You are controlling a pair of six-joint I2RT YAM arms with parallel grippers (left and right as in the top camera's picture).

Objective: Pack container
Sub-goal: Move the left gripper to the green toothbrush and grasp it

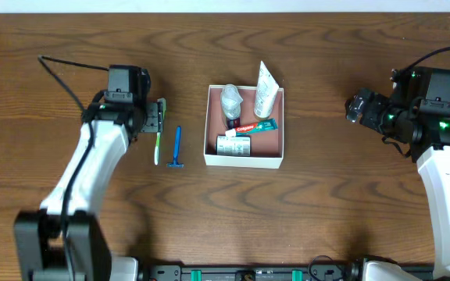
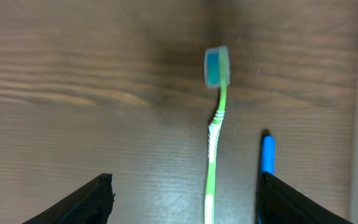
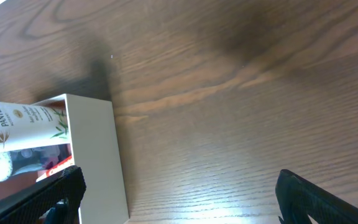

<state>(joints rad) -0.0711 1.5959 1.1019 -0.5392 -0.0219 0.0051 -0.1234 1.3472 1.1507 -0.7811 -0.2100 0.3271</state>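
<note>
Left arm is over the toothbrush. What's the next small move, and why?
Probably lower the left gripper straight down and close on the green toothbrush. The gripper is open, straddling the handle. The toothbrush lies on the table, outside the container, and the blue razor sits close beside one finger, so descend carefully.

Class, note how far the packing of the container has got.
Done: the toothpaste, white tube, clear bottle and small packet lie in the container. In hand: the left claw hovers open over the green toothbrush. Left: that toothbrush and the blue razor lie on the table; the right claw is open and empty.
</note>
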